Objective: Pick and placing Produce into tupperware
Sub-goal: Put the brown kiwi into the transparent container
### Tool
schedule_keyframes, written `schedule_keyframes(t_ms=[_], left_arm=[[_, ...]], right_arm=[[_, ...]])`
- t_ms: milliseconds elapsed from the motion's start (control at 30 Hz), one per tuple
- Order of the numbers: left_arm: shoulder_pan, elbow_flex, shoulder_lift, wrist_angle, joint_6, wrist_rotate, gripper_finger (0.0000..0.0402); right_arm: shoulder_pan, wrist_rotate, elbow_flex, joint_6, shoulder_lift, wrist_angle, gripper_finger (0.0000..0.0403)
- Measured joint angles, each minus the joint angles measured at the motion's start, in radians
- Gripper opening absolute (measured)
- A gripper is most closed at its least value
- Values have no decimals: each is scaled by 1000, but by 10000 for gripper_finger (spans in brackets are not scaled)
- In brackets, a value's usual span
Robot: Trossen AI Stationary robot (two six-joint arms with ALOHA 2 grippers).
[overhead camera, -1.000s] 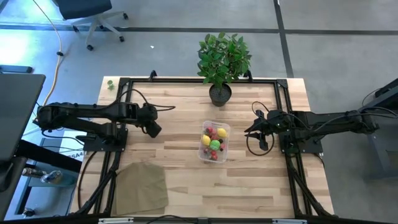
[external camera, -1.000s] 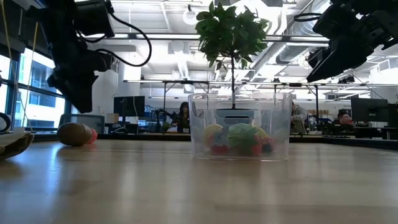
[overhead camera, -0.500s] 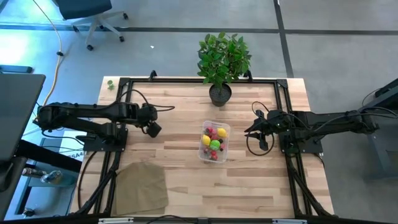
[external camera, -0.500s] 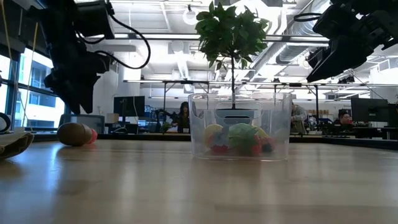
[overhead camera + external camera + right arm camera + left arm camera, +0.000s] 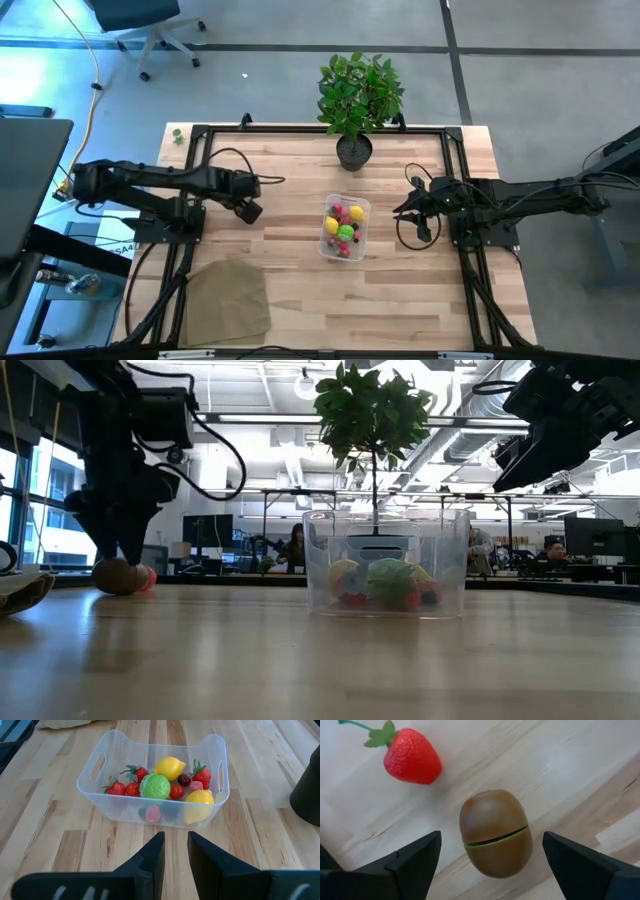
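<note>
1. A pale wooden plank bench (image 5: 300, 270) fills the middle of the high view, grey floor around it, with a leafy green potted plant (image 5: 357, 92) at the bench's upper middle and a flat tan-brown cloth (image 5: 226, 300) at the lower left.
2. My left jaws (image 5: 487, 862) are spread wide, low over a brown egg-shaped toy kiwi (image 5: 495, 833) that lies between the two dark fingers (image 5: 410, 862), touching neither.
3. A red toy strawberry with a green stalk (image 5: 411, 755) lies on the wood just beside the kiwi.
4. In the low view both pieces sit at the far left, under my left jaws (image 5: 118, 545).
5. The small clear plastic rectangular tupperware (image 5: 345, 228) stands at the bench's centre, holding red strawberries, two yellow lemons (image 5: 170, 767) and a green cabbage (image 5: 155, 786).
6. My right jaws (image 5: 174, 852) wait right of the tupperware, raised off the bench, fingers close with a narrow gap, holding nothing.
</note>
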Motion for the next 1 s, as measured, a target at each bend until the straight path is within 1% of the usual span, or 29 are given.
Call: schedule_keyframes(t_ms=[467, 767, 1000], left_arm=[[0, 0, 134, 62, -2, 2, 335], [1, 0, 171, 94, -10, 5, 335], [1, 0, 177, 102, -11, 5, 335]], right_arm=[[0, 0, 0, 0, 0, 0, 73], [0, 0, 0, 0, 0, 0, 73], [0, 0, 0, 0, 0, 0, 73]])
